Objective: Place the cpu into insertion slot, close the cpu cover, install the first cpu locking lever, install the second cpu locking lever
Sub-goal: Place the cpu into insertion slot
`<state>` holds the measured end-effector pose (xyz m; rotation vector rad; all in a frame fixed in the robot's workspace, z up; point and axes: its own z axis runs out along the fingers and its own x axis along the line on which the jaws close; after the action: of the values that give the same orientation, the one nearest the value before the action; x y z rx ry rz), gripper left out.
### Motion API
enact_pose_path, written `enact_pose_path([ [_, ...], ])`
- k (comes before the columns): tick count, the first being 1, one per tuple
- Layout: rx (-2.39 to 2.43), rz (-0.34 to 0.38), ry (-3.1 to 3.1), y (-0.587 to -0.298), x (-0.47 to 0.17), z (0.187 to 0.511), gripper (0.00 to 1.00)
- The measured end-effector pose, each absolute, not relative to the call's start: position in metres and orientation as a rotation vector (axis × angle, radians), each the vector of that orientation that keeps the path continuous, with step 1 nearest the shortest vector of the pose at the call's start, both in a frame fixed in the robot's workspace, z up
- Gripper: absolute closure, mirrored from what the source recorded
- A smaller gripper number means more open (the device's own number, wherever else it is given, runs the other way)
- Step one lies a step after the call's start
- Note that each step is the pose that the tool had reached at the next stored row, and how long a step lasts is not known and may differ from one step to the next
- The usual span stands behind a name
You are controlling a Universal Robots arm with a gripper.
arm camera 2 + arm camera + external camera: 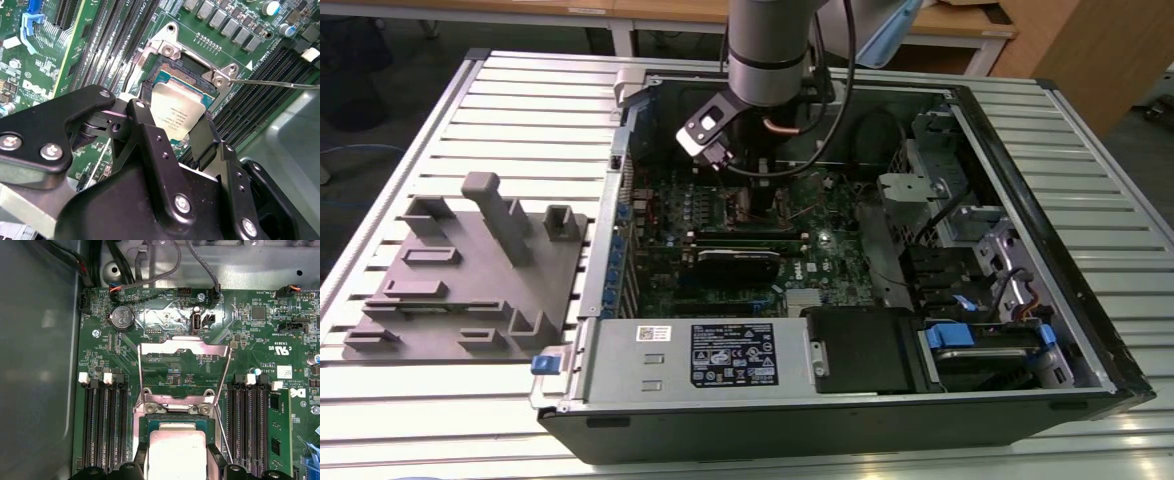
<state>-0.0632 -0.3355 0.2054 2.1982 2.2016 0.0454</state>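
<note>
Over the insertion slot [172,67], between memory slots [102,425], the gripper [174,125] clasps the cpu [179,107], cpu cover [172,345] raised.

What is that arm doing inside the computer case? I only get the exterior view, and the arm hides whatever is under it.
Observer: In the second wrist view, the pincer grips the cpu by two opposite edges.
Operator: Is the chip in its place?
Observer: It seems not seated yet. It hangs just over the insertion slot, whose dark far edge peeks out beyond it.
Operator: Is there a lid?
Observer: Yes. In the first wrist view, the cpu cover is swung open, away from the slot.
</note>
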Motion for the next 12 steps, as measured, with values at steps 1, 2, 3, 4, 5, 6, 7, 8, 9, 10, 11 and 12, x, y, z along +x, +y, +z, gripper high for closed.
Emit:
enact_pose_path([
  [1,2.198,0.045,2.201,-0.3356,-0.0633,0.2051,0.46],
  [2,2.198,0.045,2.202,-0.3355,-0.0633,0.2048,0.46],
  [3,2.198,0.045,2.202,-0.3355,-0.0633,0.2046,0.46],
  [4,2.198,0.045,2.202,-0.3355,-0.0633,0.2043,0.46],
  [5,2.198,0.045,2.201,-0.3356,-0.0633,0.2042,0.46],
  [6,2.198,0.045,2.201,-0.3355,-0.0633,0.2041,0.46],
  [7,2.198,0.045,2.201,-0.3355,-0.0633,0.204,0.46],
  [8,2.198,0.045,2.202,-0.3355,-0.0633,0.2038,0.46],
  [9,2.198,0.045,2.202,-0.3355,-0.0633,0.2036,0.46],
  [10,2.198,0.046,2.202,-0.3355,-0.0633,0.2034,0.46],
  [11,2.198,0.046,2.202,-0.3355,-0.0633,0.2031,0.46],
  [12,2.198,0.045,2.201,-0.3355,-0.0633,0.2029,0.46],
])
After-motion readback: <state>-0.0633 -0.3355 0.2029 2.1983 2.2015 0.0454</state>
